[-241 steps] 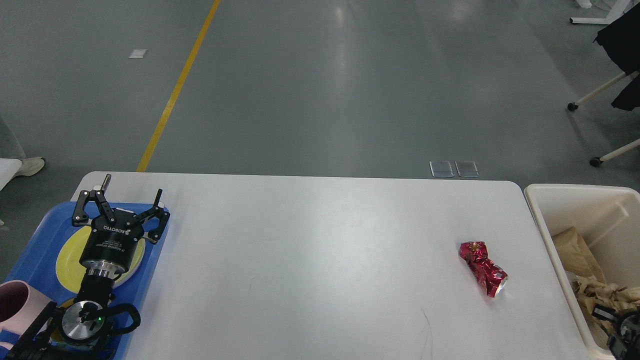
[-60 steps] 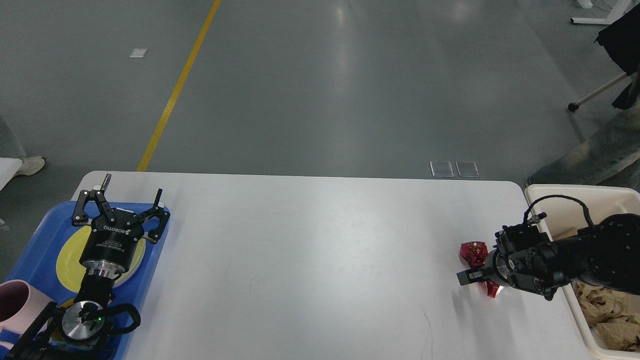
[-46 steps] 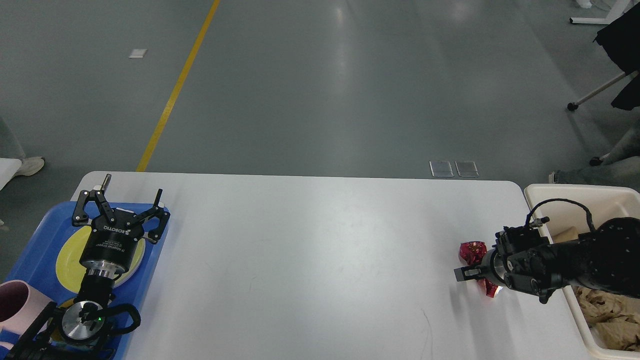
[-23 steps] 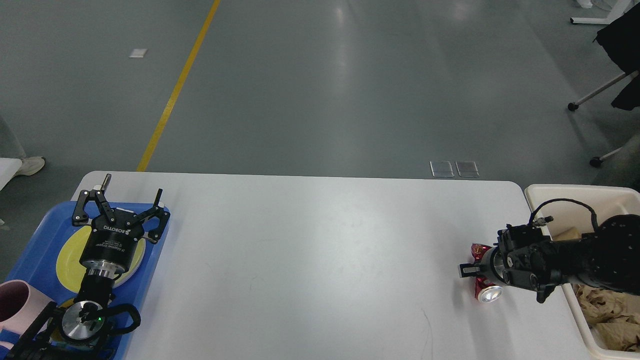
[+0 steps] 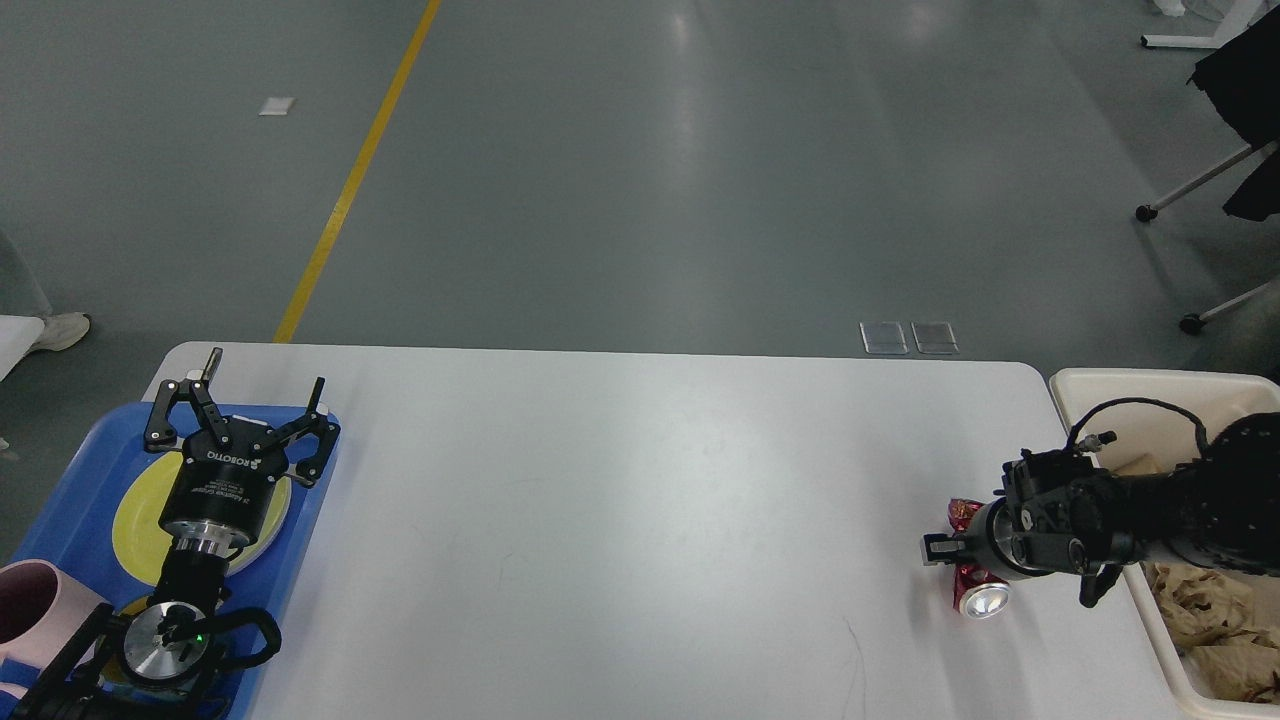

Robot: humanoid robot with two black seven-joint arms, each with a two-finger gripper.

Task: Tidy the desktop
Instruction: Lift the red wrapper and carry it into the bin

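The white desktop (image 5: 640, 500) fills the lower half of the head view. A crushed red can (image 5: 975, 592) is near its right edge, tilted, with its silver end facing me. My right gripper (image 5: 955, 546) comes in from the right over the bin and is shut on the can's middle; only one finger (image 5: 936, 548) shows clearly. My left gripper (image 5: 245, 410) is open and empty, hovering over the blue tray at the left end.
A blue tray (image 5: 80, 470) at the desktop's left end holds a yellow plate (image 5: 135, 515) and a pink cup (image 5: 25, 600). A cream bin (image 5: 1160, 392) with crumpled brown paper (image 5: 1215, 605) stands just past the right edge. Chair legs stand on the floor at the far right.
My right arm came in from the right and closed on the red can. The can tipped from lying flat to tilted and shifted slightly right. The left arm has not moved.
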